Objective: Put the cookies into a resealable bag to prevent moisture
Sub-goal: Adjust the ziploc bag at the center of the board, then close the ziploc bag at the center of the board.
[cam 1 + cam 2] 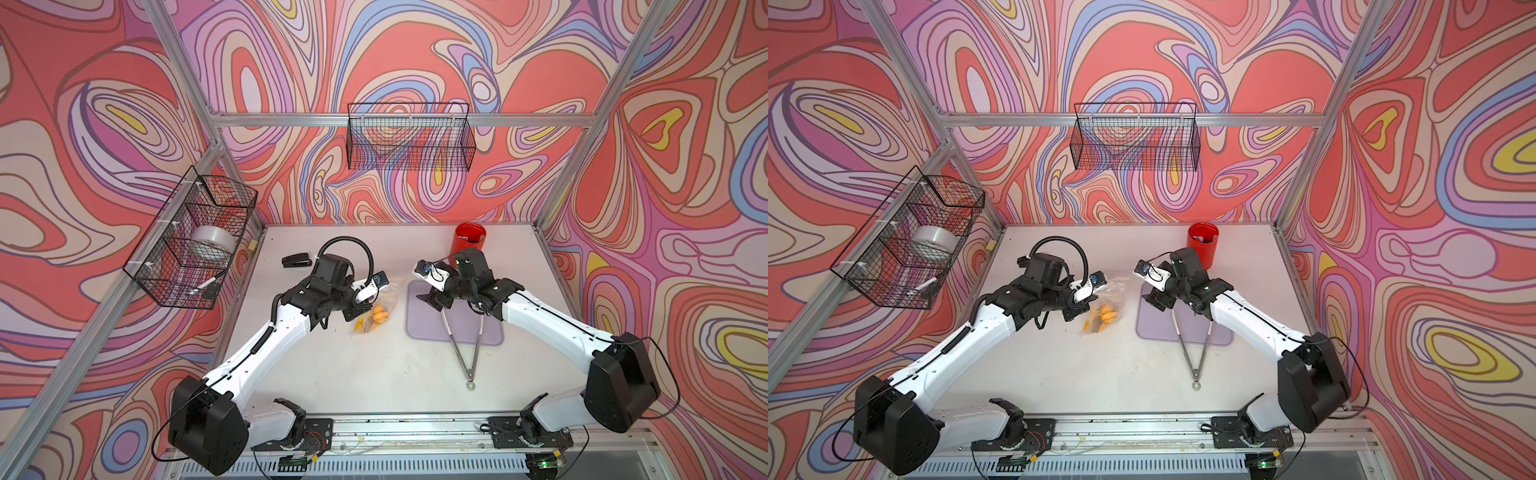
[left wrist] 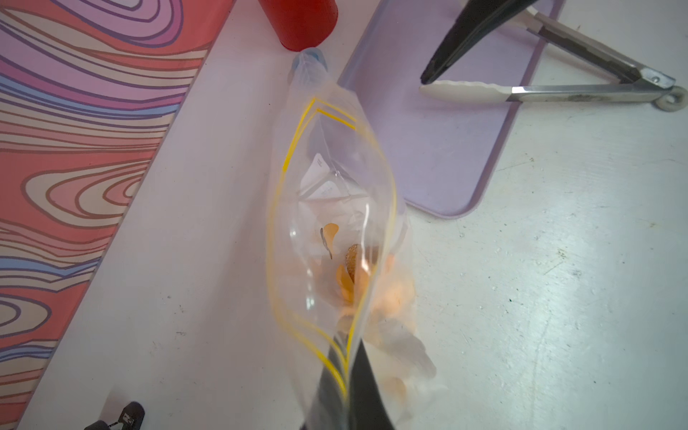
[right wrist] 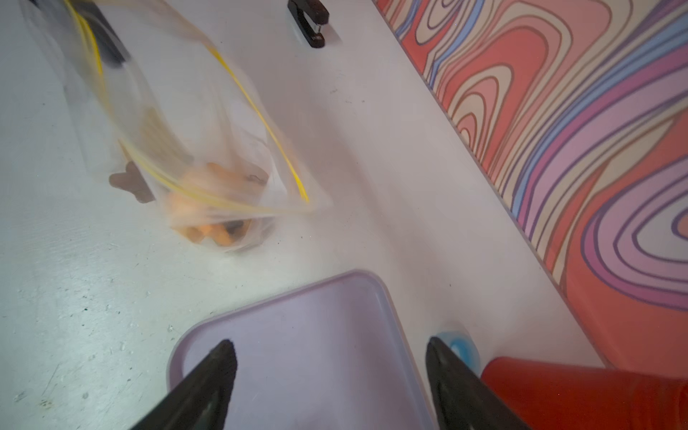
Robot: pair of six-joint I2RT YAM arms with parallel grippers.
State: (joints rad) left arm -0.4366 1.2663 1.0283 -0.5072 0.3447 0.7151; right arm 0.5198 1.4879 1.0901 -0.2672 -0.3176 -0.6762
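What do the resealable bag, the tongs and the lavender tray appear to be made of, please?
The resealable bag looks like thin clear plastic film: it crinkles and the cookies show through. The tongs seem brushed metal, glinting grey, with whitish ridged tips, perhaps silicone or plastic. The lavender tray looks like matte moulded plastic or silicone, with a rounded raised rim.

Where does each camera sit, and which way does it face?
Both top views: high at the front, looking down on the table; left arm and right arm whole.
Left wrist: looks past the left end effector, shut on the bag of cookies.
Right wrist: looks past the open right end effector over the tray.
Shared: both wrist views show bag, tray, red cup.
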